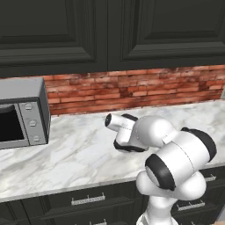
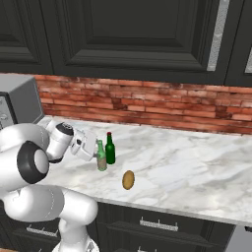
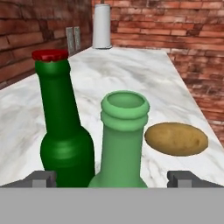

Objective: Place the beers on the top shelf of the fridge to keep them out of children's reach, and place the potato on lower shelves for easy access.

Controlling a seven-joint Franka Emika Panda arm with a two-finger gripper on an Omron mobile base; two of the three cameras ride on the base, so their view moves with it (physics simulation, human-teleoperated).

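Beers: two, dark green bottle (image 3: 65,131) and paler bottle (image 3: 122,140), centre frame.
Potato (image 3: 176,139): one, right.
Hand (image 3: 112,179): released, straddling the paler bottle.
Microwave (image 1: 22,113): one, left edge of the left base view.

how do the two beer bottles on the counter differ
The dark green bottle wears a red cap; the paler green bottle has an open mouth. The dark green bottle stands nearer the brick wall, the paler green bottle nearer the hand. Both stand upright on the marble counter.

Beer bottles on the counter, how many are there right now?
2. The dark green bottle with a red cap stands upright nearer the brick wall; the paler green bottle stands just in front of it, close before the open gripper.
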